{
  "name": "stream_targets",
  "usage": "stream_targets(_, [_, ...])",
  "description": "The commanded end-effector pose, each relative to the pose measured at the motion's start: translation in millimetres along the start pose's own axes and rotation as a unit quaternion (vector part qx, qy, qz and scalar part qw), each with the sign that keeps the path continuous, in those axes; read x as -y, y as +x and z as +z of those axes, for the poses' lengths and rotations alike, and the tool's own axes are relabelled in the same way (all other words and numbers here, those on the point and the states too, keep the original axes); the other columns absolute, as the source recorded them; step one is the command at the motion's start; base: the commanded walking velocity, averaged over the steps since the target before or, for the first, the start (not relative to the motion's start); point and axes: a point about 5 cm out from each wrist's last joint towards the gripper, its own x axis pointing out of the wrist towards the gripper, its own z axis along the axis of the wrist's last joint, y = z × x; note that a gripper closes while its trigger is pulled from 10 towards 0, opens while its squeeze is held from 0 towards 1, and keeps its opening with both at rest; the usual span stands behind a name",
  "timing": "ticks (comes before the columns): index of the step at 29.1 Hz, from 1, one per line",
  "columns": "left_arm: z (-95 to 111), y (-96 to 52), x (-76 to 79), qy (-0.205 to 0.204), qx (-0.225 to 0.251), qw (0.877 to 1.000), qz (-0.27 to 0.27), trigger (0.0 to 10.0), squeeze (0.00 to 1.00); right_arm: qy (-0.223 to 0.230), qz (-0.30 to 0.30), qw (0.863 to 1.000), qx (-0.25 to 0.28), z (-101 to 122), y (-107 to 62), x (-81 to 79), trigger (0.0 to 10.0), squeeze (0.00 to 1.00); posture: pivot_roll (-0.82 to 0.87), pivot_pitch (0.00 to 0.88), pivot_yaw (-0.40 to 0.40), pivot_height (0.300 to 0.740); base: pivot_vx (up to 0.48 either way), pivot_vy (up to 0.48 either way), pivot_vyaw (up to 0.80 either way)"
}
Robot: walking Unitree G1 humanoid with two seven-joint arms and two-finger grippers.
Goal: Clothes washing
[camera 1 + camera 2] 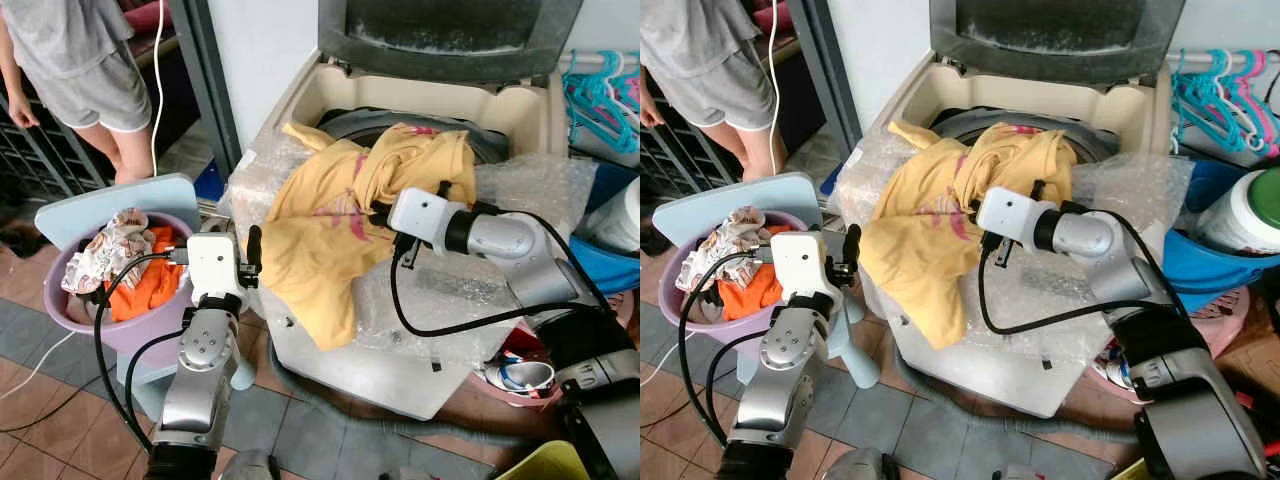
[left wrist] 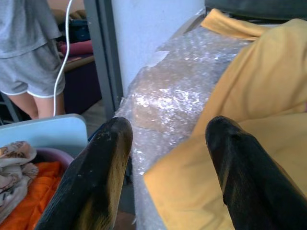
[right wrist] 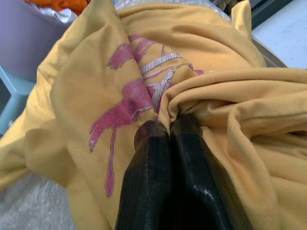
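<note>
Your right gripper (image 3: 165,129) is clenched on a fold of the yellow shirt (image 1: 330,230) — which is draped over the washing machine's (image 1: 420,95) bubble-wrapped front rim — while your left gripper (image 2: 165,143) hangs spread and empty beside the purple laundry basin (image 1: 130,330).

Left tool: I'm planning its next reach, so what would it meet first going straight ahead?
Likely the bubble-wrapped washer edge, with the yellow cotton shirt draped beside it; depth is unclear.

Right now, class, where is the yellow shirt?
In the left eye view, the yellow shirt lies draped over the washing machine's front rim, pinched in the right pincer, right of the purple laundry basin.
</note>
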Motion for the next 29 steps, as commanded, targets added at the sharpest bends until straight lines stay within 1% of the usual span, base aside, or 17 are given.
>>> stream_targets(1, [-3, -1.3, -0.3, -0.002, -0.008, 1.0, 0.003, 10.0, 0.0, -0.014, 0.026, 0.999, -0.014, 0, 10.7, -9.7, 9.5, 0.0, -0.05, 0.0, 0.042, 0.74, 0.0, 0.0, 0.0])
stream_targets(2, [-3, -2.3, 0.2, -0.002, -0.009, 1.0, 0.002, 10.0, 0.0, -0.013, 0.023, 1.0, -0.013, 1, 12.1, -10.6, 0.0, 0.0, -0.05, 0.0, 0.042, 0.74, 0.0, 0.0, 0.0])
stream_targets(3, [-4, -3.4, 1.0, -0.001, -0.01, 1.0, 0.001, 10.0, 0.0, -0.004, 0.013, 1.0, -0.016, 1, 15.1, -13.2, 0.0, 0.0, -0.05, 0.0, 0.042, 0.74, 0.0, 0.0, 0.0])
stream_targets(7, [-3, -3.0, -0.4, 0.0, -0.009, 1.0, 0.002, 10.0, 0.0, 0.004, 0.011, 1.0, -0.016, 0, 18.7, -18.2, 0.0, 0.0, -0.05, 0.0, 0.043, 0.74, 0.0, 0.0, 0.0])
stream_targets(13, [-2, -1.0, -1.7, 0.002, -0.008, 1.0, 0.002, 10.0, 0.0, 0.024, -0.021, 0.999, -0.028, -5, 19.8, -16.3, 0.0, 0.0, -0.05, 0.0, 0.049, 0.74, 0.0, 0.0, 0.0])
stream_targets(14, [-2, -0.9, -1.1, 0.002, -0.008, 1.0, 0.0, 10.0, 0.0, 0.026, -0.029, 0.998, -0.039, -9, 19.2, -14.5, 2.6, 0.0, -0.05, 0.0, 0.049, 0.74, 0.0, 0.0, 0.0])
stream_targets(15, [-2, -0.9, -0.7, 0.002, -0.008, 1.0, 0.0, 10.0, 0.0, 0.025, -0.032, 0.998, -0.045, -10, 18.9, -13.7, 10.0, 0.0, -0.05, 0.0, 0.049, 0.74, 0.0, 0.0, 0.0])
stream_targets(18, [-2, -0.5, 0.7, 0.001, -0.008, 1.0, -0.003, 10.0, 0.0, 0.026, -0.052, 0.996, -0.067, -17, 18.1, -8.8, 10.0, 0.0, -0.06, 0.0, 0.053, 0.74, 0.0, 0.0, 0.0])
stream_targets(19, [-1, -0.6, 1.6, -0.006, -0.008, 1.0, -0.009, 10.0, 0.0, 0.031, -0.066, 0.995, -0.073, -19, 17.6, -4.8, 10.0, 0.0, -0.06, 0.0, 0.051, 0.74, 0.0, 0.0, 0.0])
stream_targets(20, [1, -1.1, 1.6, -0.013, -0.002, 1.0, -0.016, 10.0, 0.0, 0.045, -0.09, 0.992, -0.079, -21, 16.6, 2.6, 10.0, 0.0, -0.06, 0.0, 0.048, 0.74, 0.0, 0.0, 0.0])
stream_targets(23, [4, -1.6, 0.2, -0.01, 0.01, 1.0, -0.019, 10.0, 0.0, 0.061, -0.116, 0.988, -0.079, -22, 15.5, 12.9, 10.0, 0.0, -0.06, 0.0, 0.048, 0.74, 0.0, 0.0, 0.0])
stream_targets(26, [4, -0.9, -1.2, -0.01, 0.009, 1.0, -0.016, 10.0, 0.0, 0.061, -0.145, 0.985, -0.077, -19, 14.3, 32.3, 10.0, 0.0, -0.06, 0.0, 0.052, 0.74, 0.0, 0.0, 0.0])
stream_targets(28, [4, -0.1, -1.6, -0.01, 0.01, 1.0, -0.015, 10.0, 0.0, 0.055, -0.166, 0.981, -0.08, -14, 14.2, 49.2, 10.0, 0.0, -0.06, 0.0, 0.054, 0.74, 0.0, 0.0, 0.0])
stream_targets(29, [4, 0.2, -0.9, -0.01, 0.011, 1.0, -0.017, 10.0, 0.0, 0.047, -0.179, 0.98, -0.076, -7, 15.2, 60.4, 10.0, 0.0, -0.06, 0.0, 0.055, 0.74, 0.24, 0.0, 0.0])
